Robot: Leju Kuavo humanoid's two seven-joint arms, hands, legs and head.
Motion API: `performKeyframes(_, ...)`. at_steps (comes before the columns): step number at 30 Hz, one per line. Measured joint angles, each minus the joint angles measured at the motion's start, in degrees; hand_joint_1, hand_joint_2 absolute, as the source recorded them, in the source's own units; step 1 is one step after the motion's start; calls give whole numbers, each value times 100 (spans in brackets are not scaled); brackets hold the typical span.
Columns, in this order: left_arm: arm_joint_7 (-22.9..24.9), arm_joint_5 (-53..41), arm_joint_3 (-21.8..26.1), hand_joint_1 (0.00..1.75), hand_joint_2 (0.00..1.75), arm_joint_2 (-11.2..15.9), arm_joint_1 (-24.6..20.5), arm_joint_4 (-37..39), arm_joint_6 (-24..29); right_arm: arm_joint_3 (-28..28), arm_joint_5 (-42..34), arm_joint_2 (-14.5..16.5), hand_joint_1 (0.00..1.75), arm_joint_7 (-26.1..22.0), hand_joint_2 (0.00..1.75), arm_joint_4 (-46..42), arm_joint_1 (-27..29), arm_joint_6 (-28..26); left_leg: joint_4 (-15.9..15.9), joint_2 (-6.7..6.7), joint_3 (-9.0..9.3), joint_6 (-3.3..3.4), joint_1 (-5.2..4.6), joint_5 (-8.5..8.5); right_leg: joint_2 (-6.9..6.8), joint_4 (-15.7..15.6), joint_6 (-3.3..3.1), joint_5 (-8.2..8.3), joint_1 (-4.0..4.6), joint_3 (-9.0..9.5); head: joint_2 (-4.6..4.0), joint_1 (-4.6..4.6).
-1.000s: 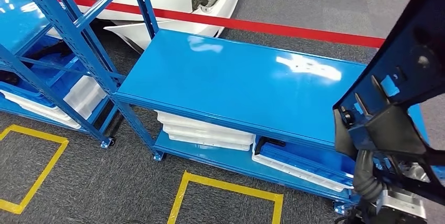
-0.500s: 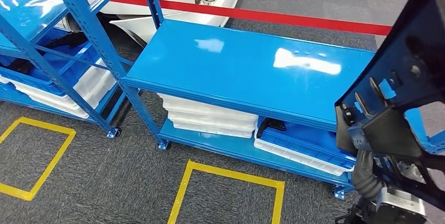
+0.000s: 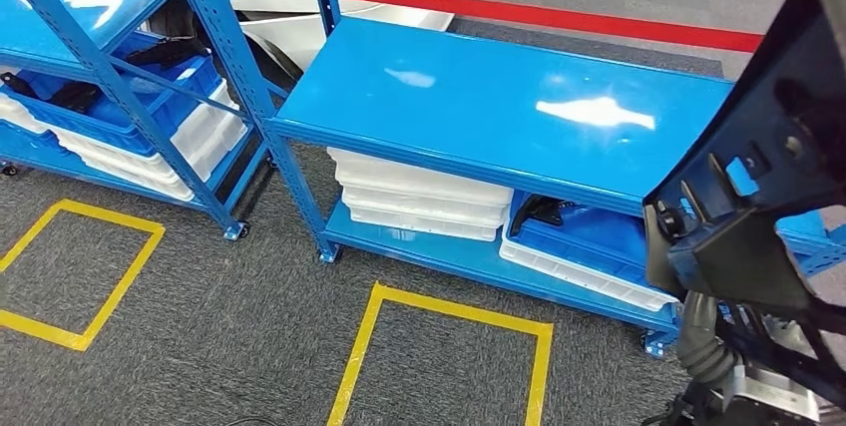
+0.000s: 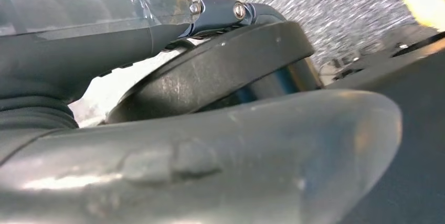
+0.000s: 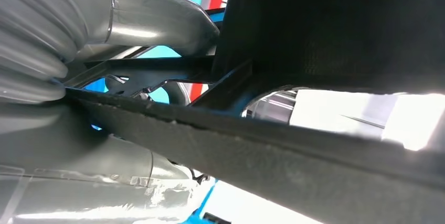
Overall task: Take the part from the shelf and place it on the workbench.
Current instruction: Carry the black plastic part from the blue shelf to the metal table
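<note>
Grey carpet with yellow floor squares (image 3: 439,346) fronts the blue bench (image 3: 519,112). The right hand (image 3: 713,251) carries the black part (image 3: 788,117) high, its fingers (image 5: 147,27) clamped on it, probably to clear the bench edge. The left hand (image 4: 210,145) shows too close to tell its fingers' state.

The workbench (image 3: 499,107) top is glossy blue painted metal, mirroring lights. At three o'clock, the part (image 3: 788,147) looks matt black plastic. The floor (image 3: 200,346) is rough grey carpet.
</note>
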Motion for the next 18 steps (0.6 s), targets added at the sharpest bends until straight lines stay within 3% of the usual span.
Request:
performKeyframes(1,3,0,0,0,0,-2,0,0,1,0,1,0,175,-11,175,-1,-3,0,-3,1,-21,-23,-2,57,4,-253,-20,-66,20,145,0,-4)
performKeyframes(2,6,0,0,0,0,-3,1,1,2,0,0,0,175,-22,175,-1,-3,0,-10,1,-34,-47,0,116,6,-375,-40,-75,31,177,0,-9)
performKeyframes(4,15,0,0,0,0,2,3,2,3,0,-5,1,175,-42,175,0,0,0,51,-14,-88,-106,8,55,-20,-403,-103,32,10,99,0,-7)
performKeyframes(6,19,0,0,0,0,6,2,2,4,0,-10,2,175,-66,175,1,1,0,489,-32,-242,-170,18,-399,-55,-402,-172,155,-22,-35,0,-11)
performKeyframes(8,20,0,0,0,0,8,0,2,5,0,-11,2,175,-83,175,1,6,0,1258,-36,-439,-222,30,-908,-67,-334,-197,256,-17,-230,0,-30)
performKeyframes(9,20,1,0,0,0,8,0,2,6,0,-11,2,175,-87,175,1,8,0,1570,-35,-480,-236,34,-1000,-71,-288,-191,301,-18,-338,0,-33)
performKeyframes(10,21,1,0,0,0,9,0,2,7,0,-11,2,175,-91,175,1,9,0,1716,-35,-440,-242,39,-956,-75,-236,-183,342,-20,-452,0,-37)
performKeyframes(11,26,2,0,0,0,9,2,2,7,0,-11,2,175,-93,175,1,10,0,1660,-35,-310,-243,47,-818,-76,-182,-173,378,-24,-561,0,-39)
performKeyframes(13,40,3,0,0,0,10,17,2,7,0,-11,2,175,-96,175,1,11,0,1031,-42,176,-235,66,-560,-71,-82,-137,438,-27,-753,0,-45)
performKeyframes(15,50,3,0,0,0,12,39,2,5,0,-11,3,175,-100,175,0,12,0,291,-63,605,-202,58,-554,-68,-3,-71,504,-21,-879,0,-48)
performKeyframes(16,50,3,0,0,0,13,48,2,5,0,-11,3,175,-103,175,-1,13,0,85,-74,701,-177,46,-589,-71,14,-37,544,-21,-919,0,-49)
performKeyframes(18,42,5,0,0,0,13,53,2,4,0,-6,4,175,-106,175,-1,17,0,-37,-74,713,-115,40,-558,-76,15,18,600,-30,-951,0,-45)
